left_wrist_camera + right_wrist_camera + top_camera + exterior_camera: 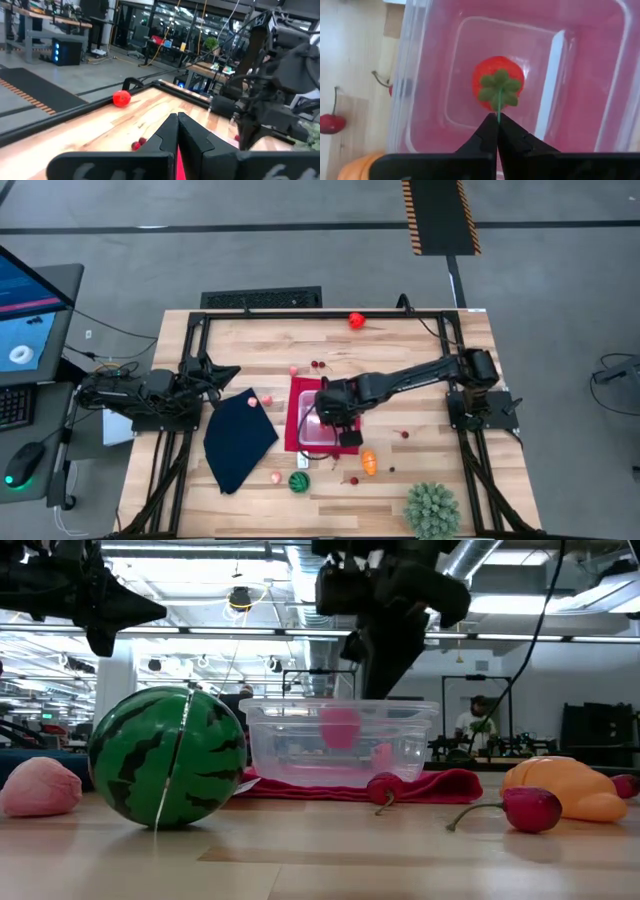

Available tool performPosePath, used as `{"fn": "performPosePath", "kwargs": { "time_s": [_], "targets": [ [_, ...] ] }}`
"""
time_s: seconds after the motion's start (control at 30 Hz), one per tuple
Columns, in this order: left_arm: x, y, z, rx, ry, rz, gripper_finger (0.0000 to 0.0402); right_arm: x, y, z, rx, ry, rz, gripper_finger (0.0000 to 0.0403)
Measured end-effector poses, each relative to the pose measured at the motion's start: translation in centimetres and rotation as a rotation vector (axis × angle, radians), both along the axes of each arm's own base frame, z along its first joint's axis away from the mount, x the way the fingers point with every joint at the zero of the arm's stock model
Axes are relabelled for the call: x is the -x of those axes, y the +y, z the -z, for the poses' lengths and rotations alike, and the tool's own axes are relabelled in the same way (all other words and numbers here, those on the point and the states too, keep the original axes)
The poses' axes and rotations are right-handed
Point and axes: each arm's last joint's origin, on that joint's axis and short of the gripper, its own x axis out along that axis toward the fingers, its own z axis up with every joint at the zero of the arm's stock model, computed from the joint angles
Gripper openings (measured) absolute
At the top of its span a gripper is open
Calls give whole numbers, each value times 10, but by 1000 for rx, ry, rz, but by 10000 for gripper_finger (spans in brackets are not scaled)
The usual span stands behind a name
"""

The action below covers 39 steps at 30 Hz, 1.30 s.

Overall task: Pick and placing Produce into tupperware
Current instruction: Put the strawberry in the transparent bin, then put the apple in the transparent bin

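Pinched strawberry stem, right gripper (497,119) over the tub (432,50).

Hangs berry-down: strawberry (498,89) with long axis vertical, green cap up toward the fingers, tip toward the tub floor, stem nipped between fingers pressed together. Sits mid-table on a red mat (296,412), the tub, with the right gripper directly above. At 5 o'clock of the tub, an orange piece (369,463) lying lengthwise toward the table's near edge; at 7 o'clock, the striped green ball (299,481); at 6 o'clock, a cherry (530,808) with stem trailing toward the near edge. Far off at 12 o'clock, a red fruit (355,320) by the back rail. Parked at 9 o'clock beside a navy cloth (238,438), left gripper (177,131), fingers pressed together on nothing.
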Motion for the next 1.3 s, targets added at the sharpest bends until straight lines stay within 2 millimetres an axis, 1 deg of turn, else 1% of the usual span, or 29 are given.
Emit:
{"fn": "performPosePath", "kwargs": {
  "time_s": [0.17, 0.37, 0.43, 0.6, 0.77, 0.87, 0.97, 1.07, 1.2, 1.3],
  "targets": [
    [0, 0, 0, -1, 4, 4, 0, -1, -3, -2, -6, -10, -6, 55],
    [0, 0, 0, 0, 3, 4, 0, 5, -3, -16, -13, -36, -2, 70],
    [0, 0, 0, 0, 3, 4, 0, 12, -4, -23, -13, -16, 6, 72],
    [0, 0, 0, -1, 4, 4, 0, 34, -3, -54, -36, -26, 62, 74],
    [0, 0, 0, 0, 4, 5, 0, 57, 10, -82, -80, -55, 122, 79],
    [0, 0, 0, 1, 3, 5, 0, 68, 19, -89, -89, -32, 171, 92],
    [0, 0, 0, 2, 2, 4, 0, 76, 30, -88, -67, 13, 230, 116],
    [0, 0, 0, 3, 2, 4, 0, 85, 42, -83, -28, 80, 245, 151],
    [0, 0, 0, 7, -2, 4, 0, 94, 55, -65, 1, 140, 227, 195],
    [0, 0, 0, 13, -4, 5, 0, 99, 61, -51, 7, 159, 234, 211]
  ]
}}
